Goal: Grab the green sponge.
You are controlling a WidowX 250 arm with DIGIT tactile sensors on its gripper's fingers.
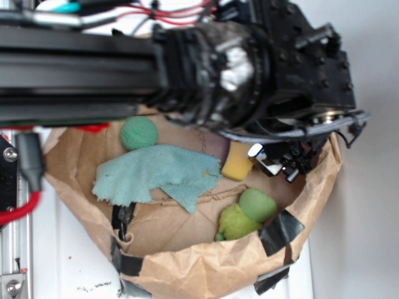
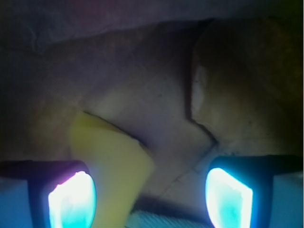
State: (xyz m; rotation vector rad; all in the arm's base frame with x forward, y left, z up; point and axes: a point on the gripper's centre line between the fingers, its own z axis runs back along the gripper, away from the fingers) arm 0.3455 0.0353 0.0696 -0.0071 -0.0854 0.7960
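the paper tray, made of crumpled brown paper patched with black tape, sits on a white table. at its left, near the back, lies a round dark-green ball, touching the top edge of a teal cloth that spreads over the middle of the tray floor. right of the cloth is a yellow sponge, a wedge sitting just beside the cloth's right corner. lower and further right, against the front wall, the green sponge rests on top of a fuzzy lime toy, touching it. the sponge lies free, apart from the claw.

the black arm fills the top of the exterior view, and the claw hangs just right of the yellow sponge, above the tray's back right part. in the wrist view the two fingers glow at the bottom corners, spread wide with nothing between them; the yellow sponge lies by the left finger, over the brown paper floor.
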